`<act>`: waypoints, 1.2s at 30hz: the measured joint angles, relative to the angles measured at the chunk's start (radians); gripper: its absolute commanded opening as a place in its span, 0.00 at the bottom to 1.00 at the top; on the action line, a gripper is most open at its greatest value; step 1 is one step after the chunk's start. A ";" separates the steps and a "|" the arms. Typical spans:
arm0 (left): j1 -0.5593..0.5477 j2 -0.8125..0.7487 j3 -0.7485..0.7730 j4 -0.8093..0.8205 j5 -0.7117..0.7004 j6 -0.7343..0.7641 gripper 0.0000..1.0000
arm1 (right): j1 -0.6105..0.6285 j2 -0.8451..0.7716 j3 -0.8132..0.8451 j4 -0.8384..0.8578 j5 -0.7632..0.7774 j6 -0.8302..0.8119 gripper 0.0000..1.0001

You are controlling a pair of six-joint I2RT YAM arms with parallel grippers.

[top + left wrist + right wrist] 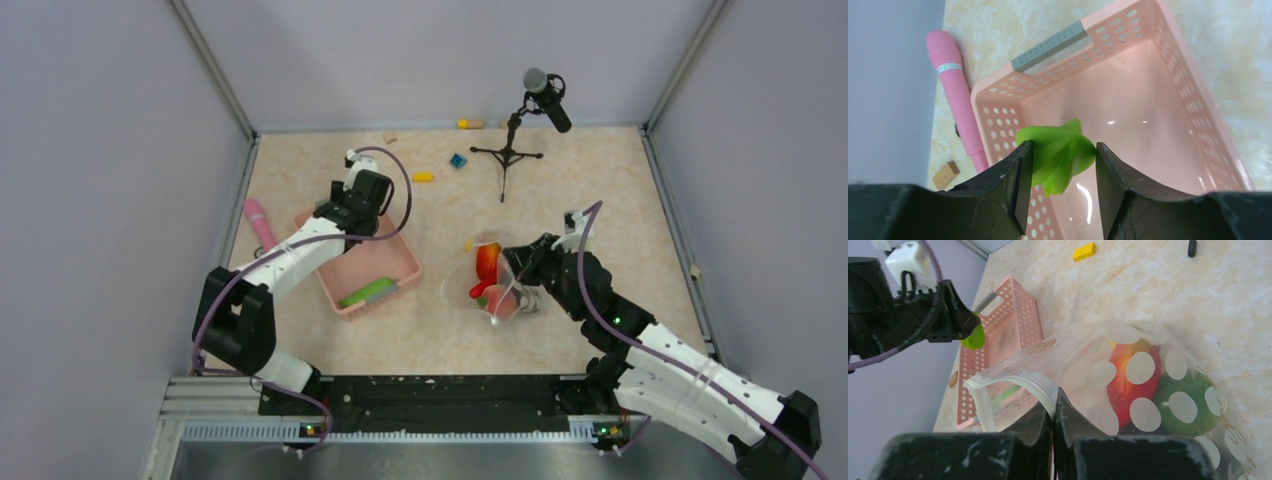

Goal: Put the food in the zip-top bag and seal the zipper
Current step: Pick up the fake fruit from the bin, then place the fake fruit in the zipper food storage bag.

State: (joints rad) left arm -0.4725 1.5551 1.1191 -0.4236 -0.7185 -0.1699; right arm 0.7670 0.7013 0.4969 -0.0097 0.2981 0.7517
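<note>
Stick of pink plastic, cylindrical (258, 222), flat on the marbled table (600, 200) at far left, just beside a pink perforated plastic basket (405, 255). Over the basket's far end, left gripper (1062, 147) clamped on a bright green toy pepper (1055, 155), both fingers touching it. Plain from the left wrist, unseen from above. Long green toy cucumber (367, 292) in the basket's near end, clearest from above. Further right, clear white-dotted zip-top bag (1083, 347) on the table, right gripper (1054, 410) pinched tight on its whitish zipper strip (979, 400). Red-orange fruit (1133, 385) and dark green round piece (1188, 400) inside.
</note>
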 measured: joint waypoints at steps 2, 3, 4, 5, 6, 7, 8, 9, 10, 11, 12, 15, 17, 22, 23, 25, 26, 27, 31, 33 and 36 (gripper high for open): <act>-0.012 -0.051 -0.025 0.005 0.018 -0.028 0.00 | 0.000 0.000 0.000 -0.011 0.005 0.000 0.00; -0.022 -0.087 -0.042 0.008 0.036 -0.044 0.00 | 0.000 0.001 0.000 -0.018 0.008 0.000 0.00; -0.032 -0.128 -0.062 0.017 0.063 -0.055 0.00 | 0.000 0.002 0.000 -0.026 0.011 0.000 0.00; -0.042 -0.164 -0.079 0.029 0.090 -0.061 0.00 | 0.000 0.005 0.000 -0.032 0.013 0.000 0.00; -0.052 -0.208 -0.101 0.045 0.126 -0.066 0.00 | 0.000 0.008 0.001 -0.040 0.016 -0.001 0.00; -0.063 -0.260 -0.127 0.066 0.175 -0.072 0.00 | -0.001 0.012 0.001 -0.049 0.016 -0.001 0.00; -0.073 -0.308 -0.147 0.082 0.221 -0.078 0.00 | -0.002 0.015 0.001 -0.056 0.017 -0.002 0.00; -0.083 -0.362 -0.170 0.107 0.280 -0.091 0.00 | -0.002 0.018 0.002 -0.064 0.017 -0.002 0.00; -0.092 -0.408 -0.188 0.128 0.330 -0.099 0.00 | -0.003 0.021 0.002 -0.068 0.018 -0.002 0.00; -0.105 -0.470 -0.216 0.168 0.404 -0.115 0.00 | -0.003 0.024 0.003 -0.071 0.018 -0.002 0.00; -0.112 -0.500 -0.228 0.189 0.438 -0.122 0.00 | -0.003 0.027 0.006 -0.079 0.018 -0.002 0.00; -0.166 -0.632 -0.314 0.330 0.611 -0.154 0.00 | -0.003 0.038 0.019 -0.095 0.018 -0.002 0.00; -0.212 -0.684 -0.355 0.403 0.710 -0.169 0.00 | -0.003 0.045 0.031 -0.103 0.017 -0.002 0.00; -0.334 -0.687 -0.376 0.506 0.870 -0.171 0.00 | -0.004 0.059 0.038 -0.111 0.010 0.000 0.00; -0.358 -0.674 -0.375 0.521 0.891 -0.168 0.00 | -0.004 0.062 0.040 -0.114 0.006 0.000 0.00; -0.402 -0.643 -0.370 0.531 0.917 -0.155 0.00 | -0.004 0.066 0.043 -0.112 0.000 0.000 0.00; -0.423 -0.629 -0.368 0.536 0.925 -0.145 0.00 | -0.004 0.067 0.044 -0.113 -0.005 0.000 0.00; -0.451 -0.611 -0.365 0.539 0.930 -0.131 0.00 | -0.004 0.067 0.046 -0.117 -0.008 0.000 0.00; -0.535 -0.548 -0.351 0.543 0.938 -0.064 0.00 | -0.004 0.068 0.058 -0.122 -0.015 0.000 0.00; -0.564 -0.512 -0.341 0.555 0.927 -0.025 0.00 | -0.004 0.067 0.063 -0.125 -0.021 0.000 0.00; -0.576 -0.466 -0.341 0.578 0.901 0.025 0.00 | -0.004 0.067 0.063 -0.126 -0.038 -0.001 0.00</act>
State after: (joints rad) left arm -1.0481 1.0889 0.7784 0.1547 0.1822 -0.1452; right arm 0.7631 0.7681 0.5598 -0.1360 0.2604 0.7509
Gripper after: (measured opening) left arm 0.482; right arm 0.003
